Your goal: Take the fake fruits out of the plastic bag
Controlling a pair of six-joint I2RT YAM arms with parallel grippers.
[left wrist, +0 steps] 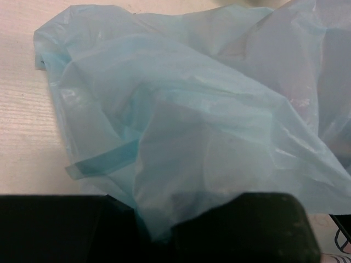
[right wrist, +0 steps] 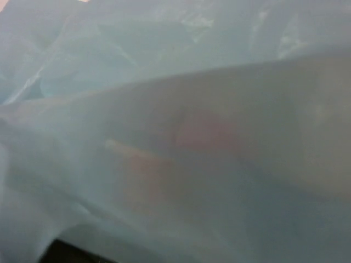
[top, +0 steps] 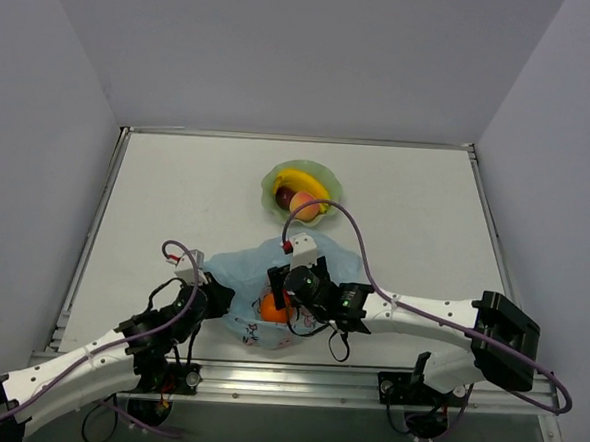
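Top view, plastic bag: crumpled on the table near its front edge, between the two arms.
Top view, orange: in the bag, just under the right gripper (its jaws are hidden by its own body, so I cannot tell whether they are spread or pressed together).
Top view, other fruits: banana and peach-coloured fruit lie in the green bowl, beyond the bag.
Left wrist view, left gripper: fingers pressed together, pinching a fold of the bag.
Right wrist view: hazy blue film fills the frame, with a reddish blur behind it.
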